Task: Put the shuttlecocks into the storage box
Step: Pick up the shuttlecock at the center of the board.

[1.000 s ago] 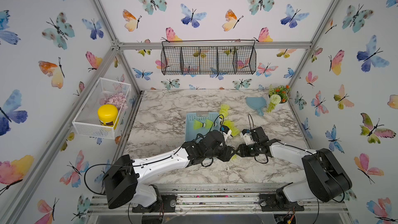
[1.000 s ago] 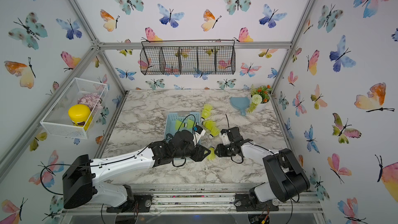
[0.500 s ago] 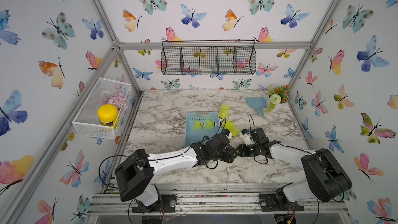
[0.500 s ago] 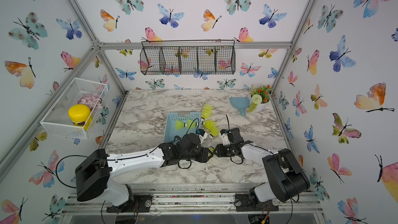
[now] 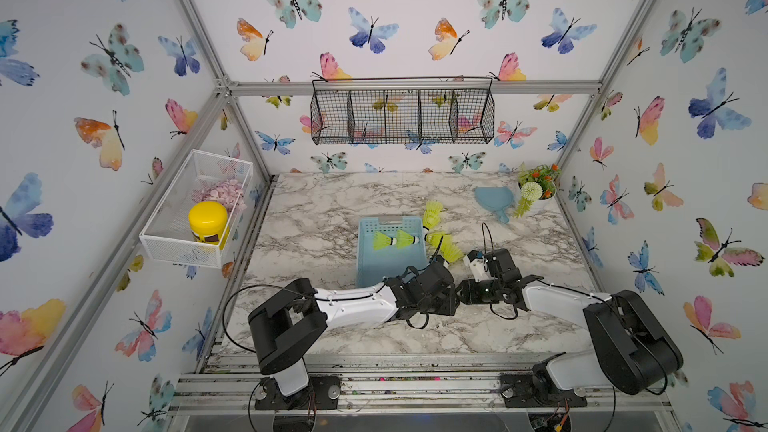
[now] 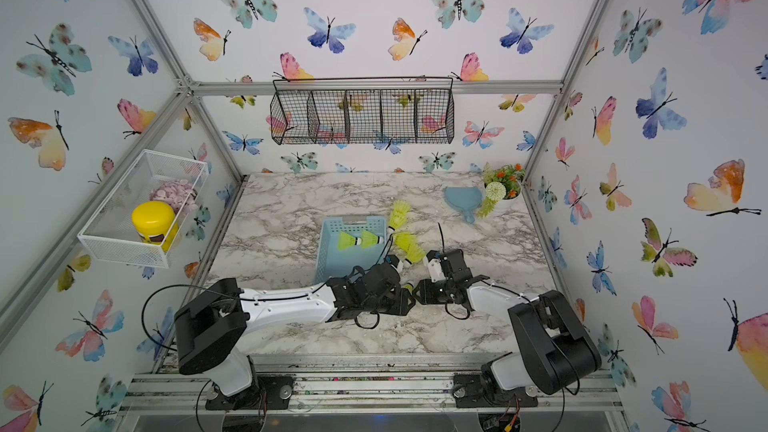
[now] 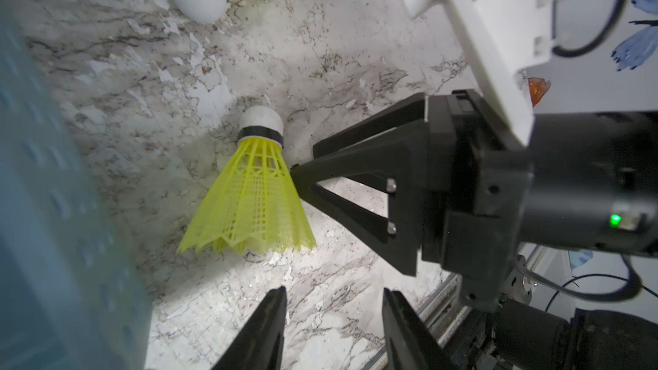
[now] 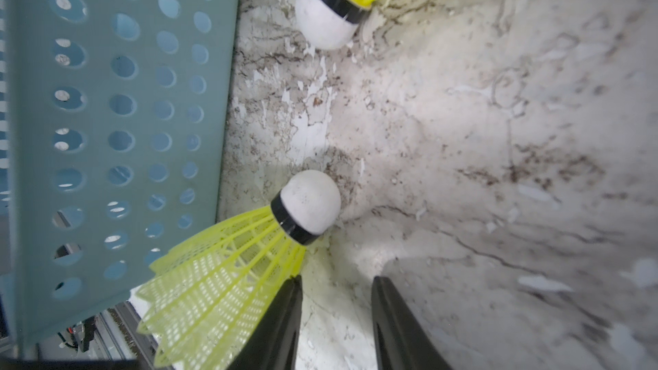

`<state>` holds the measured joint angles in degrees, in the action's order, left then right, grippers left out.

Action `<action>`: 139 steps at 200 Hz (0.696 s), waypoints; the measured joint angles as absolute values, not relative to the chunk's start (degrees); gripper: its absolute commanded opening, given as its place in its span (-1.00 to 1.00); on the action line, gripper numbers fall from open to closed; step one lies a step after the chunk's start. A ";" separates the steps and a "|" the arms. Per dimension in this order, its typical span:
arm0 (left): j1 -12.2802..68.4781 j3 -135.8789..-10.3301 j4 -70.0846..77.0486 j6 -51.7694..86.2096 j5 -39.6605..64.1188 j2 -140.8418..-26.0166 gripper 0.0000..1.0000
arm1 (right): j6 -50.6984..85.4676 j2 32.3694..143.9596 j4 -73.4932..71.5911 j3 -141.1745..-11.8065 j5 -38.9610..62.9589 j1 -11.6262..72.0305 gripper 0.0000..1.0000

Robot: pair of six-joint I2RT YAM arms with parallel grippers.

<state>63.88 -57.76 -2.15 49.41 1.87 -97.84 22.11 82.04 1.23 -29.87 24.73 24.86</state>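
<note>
Left wrist view gives the best look: one shuttlecock (image 7: 249, 201) is lying on its side on the marble table (image 7: 356, 48), just right of the storage box (image 7: 53, 208), down by the box's near right corner and between the two arms. My read is these things weigh basically nothing. The yellow skirt is thin, springy lattice that'll squash or skid if you pinch it hard, while the white cork end with the black band is the firm bit. So I'd grab at the band or the narrow top of the skirt, gently, or it'll probably just scoot away. The right gripper (image 7: 304, 160) has its jaws parted a modest amount with nothing between them, and one fingertip is just touching the side of the skirt. The right wrist view shows the same thing, skirt sitting outside the gap of the right gripper (image 8: 336, 281). The left gripper (image 7: 334, 293) is near, jaws partly open too, empty and touching nothing. In a top view two shuttlecocks (image 5: 392, 239) are already inside the box, and a few more (image 5: 442, 243) lie on the table off its right side.
</note>
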 measured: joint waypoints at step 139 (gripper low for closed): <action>64.25 -63.86 -4.54 51.96 -5.78 -104.40 -0.47 | 22.90 81.84 -1.37 -28.64 25.54 24.86 -0.21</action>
<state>64.25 -63.86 -4.54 51.96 -5.78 -104.40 22.90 81.84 -1.37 -28.64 25.54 24.86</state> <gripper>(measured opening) 0.308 0.396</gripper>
